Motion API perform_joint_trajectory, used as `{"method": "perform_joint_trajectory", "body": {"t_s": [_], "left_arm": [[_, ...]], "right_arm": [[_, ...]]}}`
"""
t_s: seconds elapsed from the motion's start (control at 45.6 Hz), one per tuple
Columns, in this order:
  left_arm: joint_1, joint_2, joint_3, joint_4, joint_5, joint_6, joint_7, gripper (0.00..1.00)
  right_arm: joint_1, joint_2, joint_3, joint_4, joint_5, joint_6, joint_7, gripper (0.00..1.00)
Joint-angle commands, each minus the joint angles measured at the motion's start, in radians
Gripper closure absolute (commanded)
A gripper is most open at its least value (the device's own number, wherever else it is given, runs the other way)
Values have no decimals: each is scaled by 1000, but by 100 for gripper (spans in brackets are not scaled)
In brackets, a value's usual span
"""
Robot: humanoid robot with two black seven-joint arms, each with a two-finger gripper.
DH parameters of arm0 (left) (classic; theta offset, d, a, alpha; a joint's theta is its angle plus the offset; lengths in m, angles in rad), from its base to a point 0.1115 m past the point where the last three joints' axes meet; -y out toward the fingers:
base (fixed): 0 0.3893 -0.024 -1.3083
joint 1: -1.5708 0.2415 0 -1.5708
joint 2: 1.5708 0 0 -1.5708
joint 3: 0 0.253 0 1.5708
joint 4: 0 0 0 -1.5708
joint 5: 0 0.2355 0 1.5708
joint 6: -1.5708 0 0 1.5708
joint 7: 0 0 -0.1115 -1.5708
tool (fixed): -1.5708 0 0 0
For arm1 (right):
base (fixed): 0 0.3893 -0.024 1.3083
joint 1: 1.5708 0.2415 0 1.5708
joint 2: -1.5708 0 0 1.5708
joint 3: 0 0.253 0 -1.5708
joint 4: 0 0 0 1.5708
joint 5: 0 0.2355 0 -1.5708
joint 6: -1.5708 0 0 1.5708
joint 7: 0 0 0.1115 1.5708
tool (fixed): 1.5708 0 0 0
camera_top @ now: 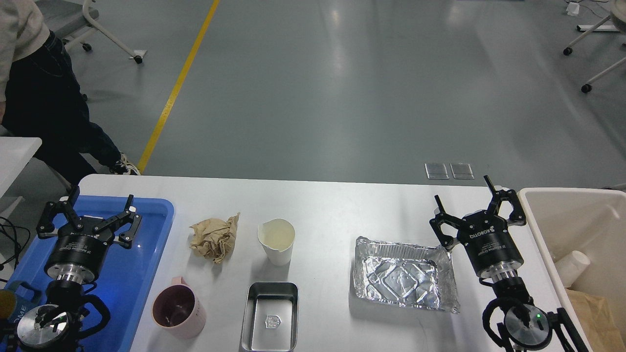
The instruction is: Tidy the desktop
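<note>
Head view showed both arms hanging over the large white matte desktop [342,205], nothing held. Left pincer [90,215] stood with fingers spread apart over the blue plastic tray [156,215]; right pincer [477,208] likewise spread, empty, just left of the cream plastic bin [533,215].

Right of the left pincer lay a crumpled brown paper wad [213,238], then a white paper cup [277,240] with a torn rim. Nearer than that pincer: a pink plastic mug [177,305] and a rectangular steel tin [270,317]. A crumpled foil tray [403,274] sat just left of the right pincer.

Judged: sorting barely begun, with five items on the desktop and a cup and brown paper already in the bin. Next move probably calls for the right pincer to lower onto the foil tray's rim, pinching gently as thin foil buckles.
</note>
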Motion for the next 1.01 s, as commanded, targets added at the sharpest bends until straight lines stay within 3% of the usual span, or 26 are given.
{"method": "perform_joint_trajectory", "body": {"t_s": [0.0, 0.197, 0.592, 0.987], "left_arm": [[0, 1, 2, -4, 1, -4, 1, 3], [-2, 12, 14, -4, 51, -47, 2, 3], [-6, 15, 8, -1, 57, -31, -1, 3], [2, 139, 20, 5, 177, -83, 18, 3]], "right_arm": [[4, 0, 0, 2, -19, 0, 1, 0], [4, 0, 0, 0, -29, -1, 1, 0], [7, 0, 2, 2, -30, -1, 1, 0], [-5, 2, 2, 2, -30, -1, 1, 0]]}}
